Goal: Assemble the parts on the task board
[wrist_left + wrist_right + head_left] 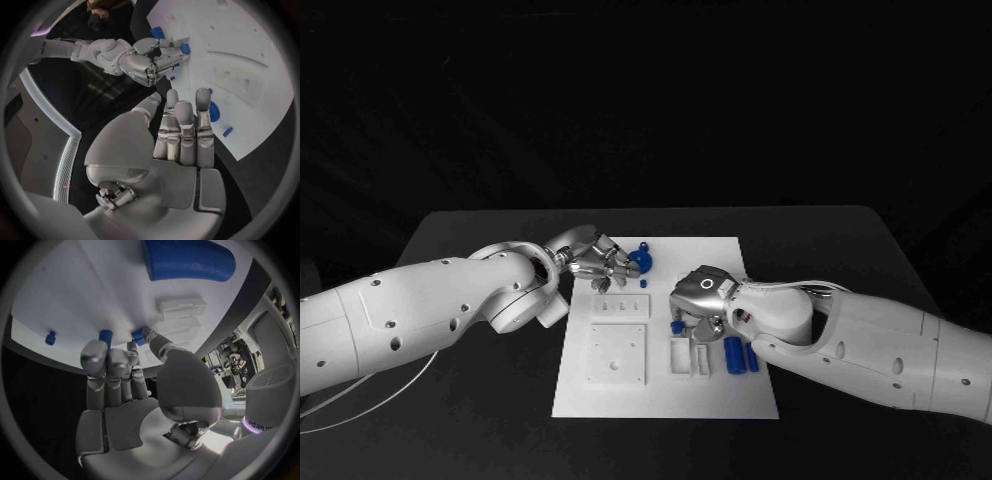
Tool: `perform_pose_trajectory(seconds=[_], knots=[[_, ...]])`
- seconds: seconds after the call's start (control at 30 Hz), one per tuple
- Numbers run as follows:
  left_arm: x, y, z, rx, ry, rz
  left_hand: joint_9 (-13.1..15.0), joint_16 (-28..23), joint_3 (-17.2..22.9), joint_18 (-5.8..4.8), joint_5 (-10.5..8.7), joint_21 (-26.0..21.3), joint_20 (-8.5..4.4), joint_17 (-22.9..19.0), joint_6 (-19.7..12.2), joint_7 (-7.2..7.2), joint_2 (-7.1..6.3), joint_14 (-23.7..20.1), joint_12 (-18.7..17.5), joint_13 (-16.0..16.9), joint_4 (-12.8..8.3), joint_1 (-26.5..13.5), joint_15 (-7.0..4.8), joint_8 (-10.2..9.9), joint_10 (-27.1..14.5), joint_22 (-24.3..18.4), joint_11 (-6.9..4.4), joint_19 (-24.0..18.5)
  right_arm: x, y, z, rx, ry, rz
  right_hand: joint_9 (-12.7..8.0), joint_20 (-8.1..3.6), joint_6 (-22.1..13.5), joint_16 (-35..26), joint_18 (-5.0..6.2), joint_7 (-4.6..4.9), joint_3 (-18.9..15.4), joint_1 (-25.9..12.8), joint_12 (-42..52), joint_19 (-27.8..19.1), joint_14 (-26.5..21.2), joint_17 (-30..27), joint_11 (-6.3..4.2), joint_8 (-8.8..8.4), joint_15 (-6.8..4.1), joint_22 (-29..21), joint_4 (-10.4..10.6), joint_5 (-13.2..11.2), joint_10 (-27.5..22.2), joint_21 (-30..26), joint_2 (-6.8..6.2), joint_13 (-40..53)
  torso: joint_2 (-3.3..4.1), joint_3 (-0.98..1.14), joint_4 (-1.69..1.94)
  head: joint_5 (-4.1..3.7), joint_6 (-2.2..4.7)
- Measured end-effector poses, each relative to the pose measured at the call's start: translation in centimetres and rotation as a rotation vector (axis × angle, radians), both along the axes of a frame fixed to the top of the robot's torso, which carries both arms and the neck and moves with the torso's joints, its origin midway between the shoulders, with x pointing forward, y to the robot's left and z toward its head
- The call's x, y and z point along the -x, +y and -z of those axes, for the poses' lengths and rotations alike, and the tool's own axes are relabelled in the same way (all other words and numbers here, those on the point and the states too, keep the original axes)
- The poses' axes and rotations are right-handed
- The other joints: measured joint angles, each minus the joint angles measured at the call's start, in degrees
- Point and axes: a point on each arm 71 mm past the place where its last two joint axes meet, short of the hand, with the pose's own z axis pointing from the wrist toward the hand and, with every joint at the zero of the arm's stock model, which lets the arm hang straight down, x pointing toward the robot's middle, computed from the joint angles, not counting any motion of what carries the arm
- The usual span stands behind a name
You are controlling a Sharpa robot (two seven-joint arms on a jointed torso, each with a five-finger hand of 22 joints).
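Observation:
The white task board [664,392] lies in the middle of the black table. My left hand [596,262] hovers at the board's far left edge, fingers straight and apart from a round blue part [640,262]; the left wrist view shows that part [214,111] just past the fingertips [187,107], with nothing held. My right hand [704,296] reaches down onto the board's middle. In the right wrist view its thumb and a finger pinch a small blue peg [137,336]. Two more blue pegs [106,335] stand beside it.
Two blue cylinders [740,354] lie on the board to the right of a white slotted block [687,356]. A square white plate [617,355] takes up the board's near left. The larger blue cylinder sits on the near side of my right hand. A white cable [372,400] trails along the table's left.

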Motion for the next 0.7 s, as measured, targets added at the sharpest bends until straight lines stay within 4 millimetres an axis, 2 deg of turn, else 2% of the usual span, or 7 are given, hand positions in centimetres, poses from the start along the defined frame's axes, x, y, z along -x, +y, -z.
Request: perform_pose_trajectory(seconds=[0.07, 0.17, 0.33, 0.43, 0.47, 0.57, 0.7], knots=[[0.01, 0.00, 0.00, 0.000, 0.000, 0.000, 0.00, 0.00, 0.00, 0.00, 0.00, 0.00, 0.00, 0.00, 0.00, 0.00, 0.00, 0.00, 0.00, 0.00, 0.00, 0.00, 0.00, 0.00, 0.00, 0.00, 0.00, 0.00, 0.00, 0.06, 0.05, 0.003, 0.004, 0.004, -0.03, 0.16, -0.39, 0.01, -0.01, 0.00, 0.91, -1.22, 0.00, -0.17, -0.03, -0.06, 0.14, -0.09, 0.03, 0.00, -0.11, 1.10, -0.14, -0.25, 0.24, -0.15, 0.01, 0.01, 0.01, 0.00, 0.01], [0.01, 0.00, -0.01, 0.000, 0.001, 0.000, 0.00, 0.00, 0.00, 0.00, 0.00, 0.01, 0.11, 0.00, 0.00, 0.00, 0.00, 0.00, 0.00, 0.00, 0.00, 0.00, 0.00, 0.00, 0.00, -0.01, 0.00, 0.13, 0.03, 0.29, 0.07, 0.004, 0.008, 0.007, -0.03, 0.17, -1.25, 0.02, -0.01, 0.41, 1.77, -1.88, -0.26, -0.17, -0.20, -0.16, 0.33, -0.09, 0.20, 0.00, -0.95, 2.83, -0.33, -0.33, -0.42, -0.41, 0.01, 0.02, 0.00, -0.09, 0.01], [0.02, -0.01, -0.01, 0.000, 0.002, -0.001, 0.00, 0.00, 0.00, 0.01, 0.00, 0.01, 0.00, -0.01, 0.00, 0.00, 0.00, 0.00, 0.00, 0.00, 0.00, 0.00, 0.00, 0.00, 0.00, -0.01, 0.00, 0.41, -0.02, 0.48, 0.07, 0.007, 0.014, 0.015, -0.10, 0.13, -1.89, 0.02, 0.00, 0.69, 2.18, -2.52, -0.35, -0.11, -0.20, -0.21, 0.51, -0.06, 0.20, 0.00, -1.29, 5.15, -0.51, -0.66, -0.48, -0.59, 0.00, 0.03, -0.02, -0.12, 0.01], [0.03, -0.02, 0.00, 0.000, 0.002, -0.001, -0.01, 0.00, 0.00, 0.00, 0.00, 0.01, 0.00, 0.00, 0.00, 0.00, 0.00, 0.00, 0.00, 0.00, 0.00, 0.00, 0.00, 0.00, 0.00, -0.01, 0.00, 0.41, -0.10, 0.60, 0.05, 0.008, 0.017, 0.020, -0.08, 0.41, -2.36, 0.02, -0.01, 0.74, 2.81, -2.99, -0.35, -0.18, -0.20, -0.28, 0.71, -0.05, 0.20, 0.00, -1.93, 7.74, -0.72, -0.77, -0.64, -0.74, 0.01, 0.06, -0.01, -0.15, -0.03], [0.03, -0.03, 0.00, 0.000, 0.002, -0.001, -0.01, 0.00, 0.00, 0.01, 0.00, 0.01, 0.00, -0.01, 0.00, 0.00, 0.00, 0.00, 0.00, 0.00, 0.00, 0.00, 0.00, 0.00, 0.00, -0.01, 0.00, 0.41, -0.13, 0.61, 0.04, 0.008, 0.017, 0.022, -0.08, 0.51, -2.36, 0.02, -0.01, 0.74, 3.17, -3.31, -0.35, -0.10, -0.20, -0.28, 0.58, -0.05, 0.20, 0.00, -1.94, 8.66, -0.85, -0.86, -0.32, -0.74, 0.01, 0.07, -0.01, -0.16, -0.04], [0.04, -0.04, 0.00, 0.001, 0.003, 0.000, -0.01, 0.00, 0.00, 0.01, 0.00, 0.01, 0.00, -0.01, 0.00, 0.00, 0.00, 0.00, 0.00, 0.00, 0.00, 0.00, 0.00, 0.00, 0.00, -0.01, 0.00, 0.41, -0.16, 0.63, 0.04, 0.007, 0.019, 0.026, -0.07, 0.51, -2.37, 0.02, -0.01, 0.75, 5.73, -3.93, -0.35, -0.10, -0.19, -0.28, 0.50, -0.05, 0.19, 0.00, -2.52, 11.02, -0.93, -0.86, -0.30, -0.74, 0.01, 0.07, 0.01, -0.20, -0.04], [0.05, -0.06, 0.00, 0.000, 0.004, 0.000, -0.01, 0.00, -0.23, 0.01, 0.00, -0.32, 0.00, -0.01, -0.20, 0.20, 0.00, 0.00, 0.23, 0.00, 0.23, 0.00, 0.00, 0.00, 0.00, -0.01, 0.00, 0.41, -0.18, 0.60, 0.03, 0.001, 0.020, 0.032, -0.15, 0.52, -1.86, 0.04, 0.00, 0.49, 8.96, -4.71, -0.35, -0.09, -0.19, -0.22, 0.50, -0.11, 0.19, -0.01, -2.99, 11.29, -0.93, -0.32, -0.12, -0.68, 0.01, 0.04, 0.04, -0.22, 0.00]])
